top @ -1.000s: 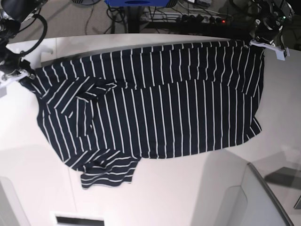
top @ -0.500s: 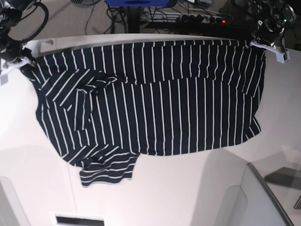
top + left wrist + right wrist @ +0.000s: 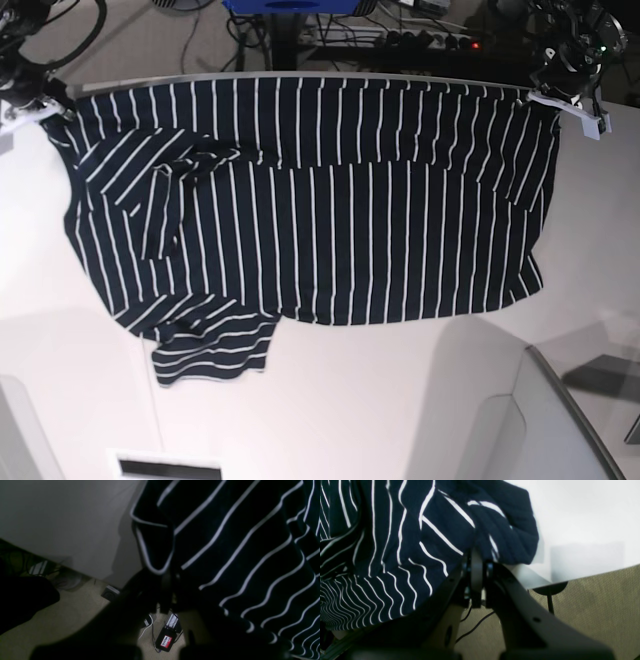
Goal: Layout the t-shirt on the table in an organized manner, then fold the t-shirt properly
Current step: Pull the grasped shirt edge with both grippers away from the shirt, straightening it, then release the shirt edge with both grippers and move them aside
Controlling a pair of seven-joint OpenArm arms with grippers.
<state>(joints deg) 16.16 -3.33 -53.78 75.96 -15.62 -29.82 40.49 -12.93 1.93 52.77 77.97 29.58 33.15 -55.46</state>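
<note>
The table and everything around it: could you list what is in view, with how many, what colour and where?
dark navy soft-fabric t-shirt with thin white stripes: one, spread across the table, sleeves crumpled at the base view's left
large smooth white table: one, under the shirt
black power strip with a red light: one, on the floor beyond the table
small black box with a red label: one, on the beige floor
left gripper: one, shut on the t-shirt's corner
right gripper: one, shut on the opposite corner

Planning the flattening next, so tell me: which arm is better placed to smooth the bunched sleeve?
The right gripper, probably. It pinches the t-shirt corner nearest the folded-over sleeve; the left gripper holds the far corner.
</note>
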